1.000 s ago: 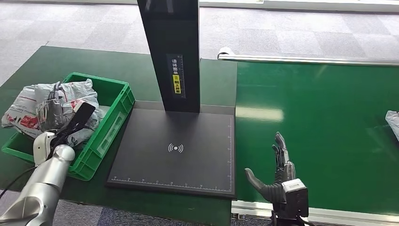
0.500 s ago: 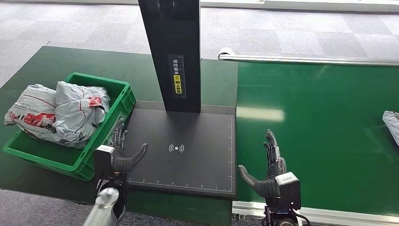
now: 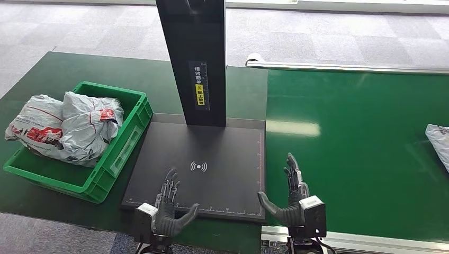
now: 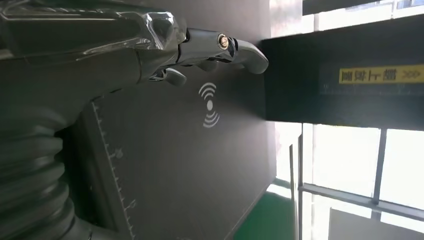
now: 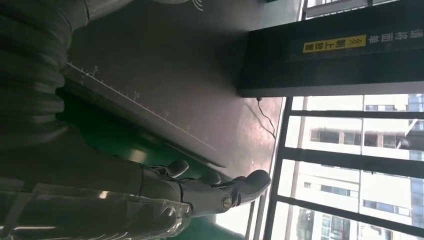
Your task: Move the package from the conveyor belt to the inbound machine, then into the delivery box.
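Note:
Two grey plastic-wrapped packages (image 3: 69, 129) lie piled in the green delivery box (image 3: 124, 140) at the left. Another grey package (image 3: 439, 140) shows at the right edge on the green conveyor belt (image 3: 360, 143). The black inbound machine pad (image 3: 212, 159) with its scan symbol (image 4: 209, 105) sits in the middle, bare. My left hand (image 3: 168, 209) hovers over the pad's near edge, fingers spread, empty. My right hand (image 3: 290, 198) stands open over the belt's near left corner, holding nothing. Both hands' fingers (image 4: 225, 47) (image 5: 220, 192) reach out straight in the wrist views.
The machine's black upright column (image 3: 193, 58) with a yellow label rises behind the pad. A metal rail (image 3: 344, 67) bounds the belt's far side, and a pale rail (image 3: 370, 241) its near side. Grey carpet floor lies beyond the green table.
My left hand has left the packages in the box and swung right and back to the pad's near edge. My right hand drew slightly back and left. The far package edged along the belt.

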